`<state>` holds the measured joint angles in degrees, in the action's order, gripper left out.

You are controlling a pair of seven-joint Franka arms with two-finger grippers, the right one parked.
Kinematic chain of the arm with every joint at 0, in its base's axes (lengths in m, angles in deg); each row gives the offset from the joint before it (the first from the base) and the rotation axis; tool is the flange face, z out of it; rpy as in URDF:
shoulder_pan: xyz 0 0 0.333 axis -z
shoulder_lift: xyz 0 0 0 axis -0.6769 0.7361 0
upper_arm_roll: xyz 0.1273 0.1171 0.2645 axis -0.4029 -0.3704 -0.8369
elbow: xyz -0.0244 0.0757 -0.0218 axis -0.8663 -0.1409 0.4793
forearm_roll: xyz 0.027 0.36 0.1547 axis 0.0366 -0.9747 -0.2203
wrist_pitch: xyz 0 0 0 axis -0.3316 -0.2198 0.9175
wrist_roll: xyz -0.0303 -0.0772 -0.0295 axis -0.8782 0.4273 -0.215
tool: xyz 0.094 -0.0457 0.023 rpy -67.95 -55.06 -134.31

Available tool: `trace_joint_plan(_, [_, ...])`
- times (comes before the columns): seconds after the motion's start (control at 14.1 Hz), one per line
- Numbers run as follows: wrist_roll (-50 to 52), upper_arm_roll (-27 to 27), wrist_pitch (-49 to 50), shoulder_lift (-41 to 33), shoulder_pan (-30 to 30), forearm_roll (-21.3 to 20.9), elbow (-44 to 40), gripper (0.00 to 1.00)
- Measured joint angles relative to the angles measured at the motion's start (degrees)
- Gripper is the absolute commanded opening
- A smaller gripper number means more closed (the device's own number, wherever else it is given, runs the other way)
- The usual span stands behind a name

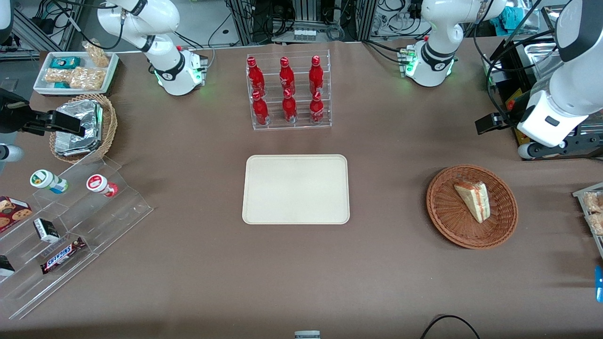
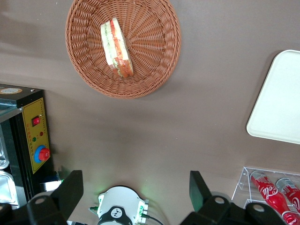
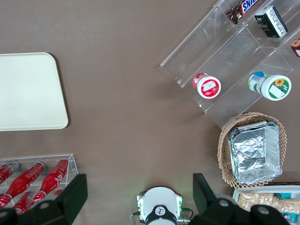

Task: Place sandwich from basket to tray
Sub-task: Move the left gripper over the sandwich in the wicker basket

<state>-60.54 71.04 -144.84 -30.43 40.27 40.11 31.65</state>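
The sandwich [image 1: 473,201] [image 2: 117,47], a pale wedge with red and green layers, lies on its side in the round reddish-brown basket [image 1: 438,212] [image 2: 154,70]. Nothing is on the flat cream tray [image 1: 296,188] [image 2: 281,98] at the table's middle, well off from the basket toward the parked arm's end. My left gripper [image 1: 490,124] [image 2: 135,180] hangs high over the table, farther from the front camera than the basket and not touching it. Its fingers [image 2: 70,187] stand wide open with nothing between them.
A clear rack of red bottles [image 1: 288,92] stands farther back than the tray. The working arm's base [image 1: 431,61] [image 2: 119,208] is nearby. A black box with a red button [image 2: 35,140] sits at the working arm's end. Stepped shelves with snacks [image 1: 70,221] and a foil-filled basket [image 1: 82,127] lie toward the parked arm's end.
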Motion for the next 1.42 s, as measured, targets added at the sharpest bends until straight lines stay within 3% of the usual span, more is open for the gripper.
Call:
trace_joint_plan(1.13, [3.8,0.0,1.2,2.6,0.0,-0.1,1.7,1.0])
trace_joint_plan(1.42, [4.5,-2.6,-8.7,3.2,-0.3,-0.9,9.7,1.0])
